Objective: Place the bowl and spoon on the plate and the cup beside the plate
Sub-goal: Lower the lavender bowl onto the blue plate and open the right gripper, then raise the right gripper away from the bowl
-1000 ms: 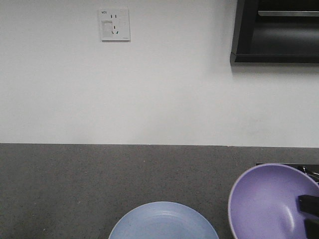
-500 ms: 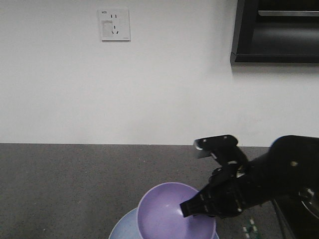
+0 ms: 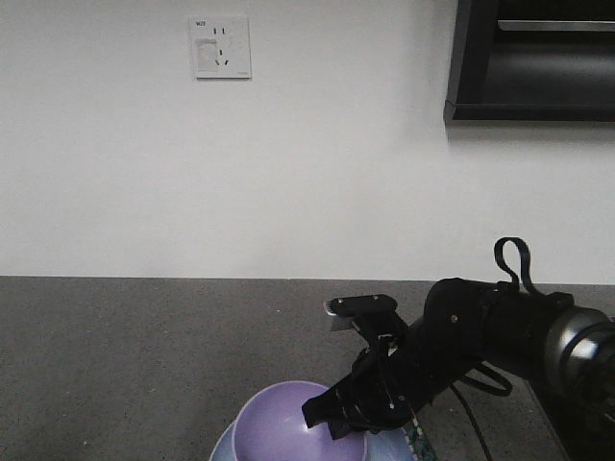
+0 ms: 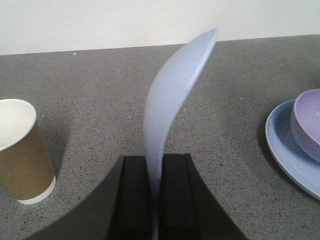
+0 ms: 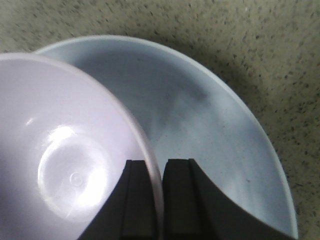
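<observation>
Bowl [image 5: 65, 150] over the plate [image 5: 215, 125], right tool [image 5: 156, 167] clamped on its rim; left tool [image 4: 154, 162] grips the spoon [image 4: 170, 90] upright.

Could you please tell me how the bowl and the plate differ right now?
The bowl is lavender; the plate is pale blue. The bowl is narrower and deeper; the plate is wider and shallow. The bowl's rim is pinched by the right gripper, over the plate, while the plate lies free on the counter. Both are round and smooth.
</observation>
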You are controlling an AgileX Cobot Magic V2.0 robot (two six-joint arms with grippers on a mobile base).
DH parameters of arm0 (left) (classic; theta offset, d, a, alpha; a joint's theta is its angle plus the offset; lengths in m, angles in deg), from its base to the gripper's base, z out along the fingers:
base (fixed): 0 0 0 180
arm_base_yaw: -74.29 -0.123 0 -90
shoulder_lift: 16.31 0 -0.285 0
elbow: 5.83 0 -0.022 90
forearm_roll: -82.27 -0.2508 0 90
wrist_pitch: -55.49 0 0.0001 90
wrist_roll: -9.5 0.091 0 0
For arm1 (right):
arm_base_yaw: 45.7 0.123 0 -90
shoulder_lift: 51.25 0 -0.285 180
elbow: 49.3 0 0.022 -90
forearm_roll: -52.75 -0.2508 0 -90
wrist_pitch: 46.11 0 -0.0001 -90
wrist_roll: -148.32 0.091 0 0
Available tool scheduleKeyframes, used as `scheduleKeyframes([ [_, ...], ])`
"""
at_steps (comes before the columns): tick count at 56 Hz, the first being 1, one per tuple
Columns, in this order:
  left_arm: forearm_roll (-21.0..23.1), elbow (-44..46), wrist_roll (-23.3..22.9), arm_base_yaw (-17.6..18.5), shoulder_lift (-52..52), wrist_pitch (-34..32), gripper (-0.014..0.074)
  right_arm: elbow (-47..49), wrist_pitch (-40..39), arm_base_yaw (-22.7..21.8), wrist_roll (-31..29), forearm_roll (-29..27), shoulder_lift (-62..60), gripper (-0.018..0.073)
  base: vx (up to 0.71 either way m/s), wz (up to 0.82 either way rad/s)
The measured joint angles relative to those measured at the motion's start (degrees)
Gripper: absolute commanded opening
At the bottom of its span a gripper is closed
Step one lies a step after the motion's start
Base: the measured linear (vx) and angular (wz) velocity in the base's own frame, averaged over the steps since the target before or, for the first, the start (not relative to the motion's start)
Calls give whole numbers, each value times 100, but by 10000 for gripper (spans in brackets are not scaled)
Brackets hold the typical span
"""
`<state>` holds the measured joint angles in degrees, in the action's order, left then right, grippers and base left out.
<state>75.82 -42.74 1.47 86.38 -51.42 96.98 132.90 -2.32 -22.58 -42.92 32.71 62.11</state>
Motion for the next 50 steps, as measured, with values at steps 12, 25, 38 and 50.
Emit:
scheduleKeyframes([
  [12,0,0,0,0,0,0,-6,0,5,0,0,-93,45,374,0,0],
  [25,4,0,0,0,0,0,-6,0,-62,0,-52,-222,-16,571,0,0],
  [38,4,0,0,0,0,6,-6,0,-15,0,-221,51,-912,475,0,0],
  [50,132,0,0,0,-20,108,-6,-105,276,0,259,966,-2550,-17,0,0],
])
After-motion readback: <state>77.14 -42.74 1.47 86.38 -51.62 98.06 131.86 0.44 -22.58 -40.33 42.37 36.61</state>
